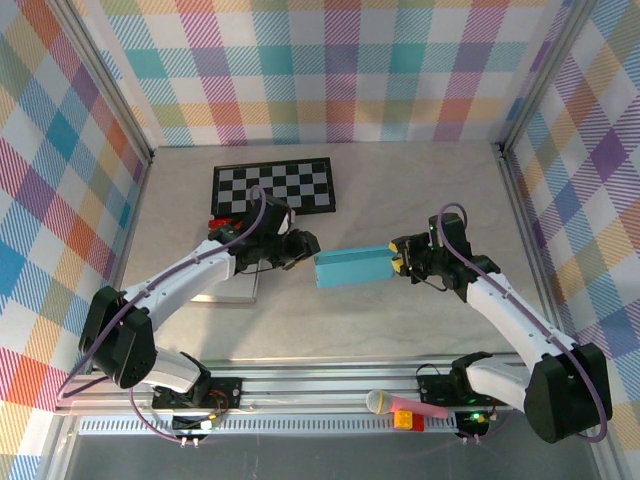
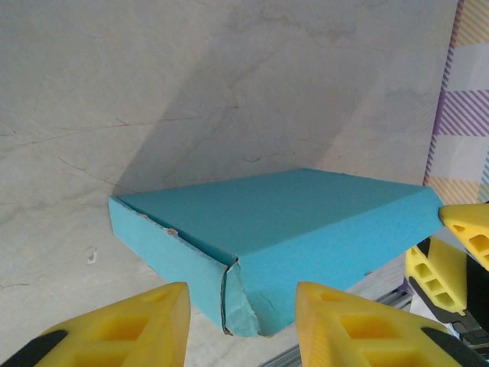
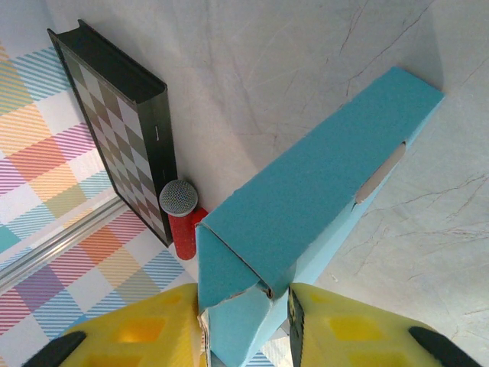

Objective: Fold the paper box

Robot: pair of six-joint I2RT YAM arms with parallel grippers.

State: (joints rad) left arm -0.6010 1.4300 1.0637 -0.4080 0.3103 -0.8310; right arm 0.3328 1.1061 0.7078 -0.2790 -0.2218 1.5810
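The teal paper box [image 1: 352,267] hangs closed and flat just above the table's middle, its long side running left to right. My right gripper [image 1: 398,262] is shut on its right end; in the right wrist view the yellow fingers [image 3: 153,332] pinch the folded end flap of the box [image 3: 306,191]. My left gripper [image 1: 300,248] sits at the box's left end, open. In the left wrist view a crumpled corner of the box [image 2: 290,222] lies just ahead of the gap between the left gripper's [image 2: 243,329] spread fingers, touching neither.
A black chessboard [image 1: 275,186] lies at the back left, with a red microphone [image 3: 179,218] beside it. A pink microphone [image 1: 400,405] rests on the front rail. A white sheet [image 1: 230,292] lies under the left arm. Plaid walls enclose the table.
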